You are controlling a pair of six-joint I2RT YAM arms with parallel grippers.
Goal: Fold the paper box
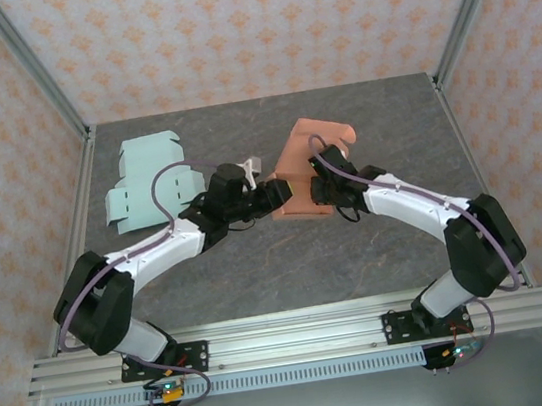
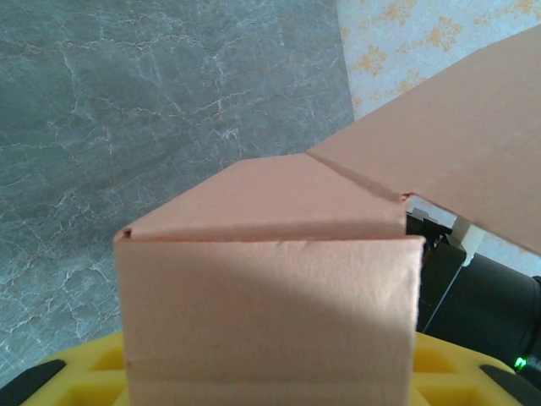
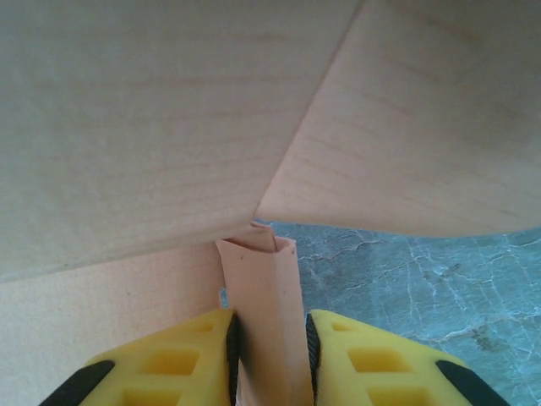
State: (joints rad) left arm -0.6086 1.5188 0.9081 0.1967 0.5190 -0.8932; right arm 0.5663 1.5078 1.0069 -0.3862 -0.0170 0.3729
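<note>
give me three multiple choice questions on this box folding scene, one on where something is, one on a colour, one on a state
1. Where on the table does the flat green blank lie?
A) far left
B) near right
C) inside the box

2. What colour is the paper box at the centre?
A) white
B) blue
C) salmon pink

3. What state is the right gripper in?
A) open over bare table
B) closed on a narrow folded flap of the box
C) closed on the green blank

Answers:
1 A, the top view shows it at the far left.
2 C, the top view shows salmon card.
3 B, the right wrist view shows the yellow fingers pressed to either side of the flap.
</note>
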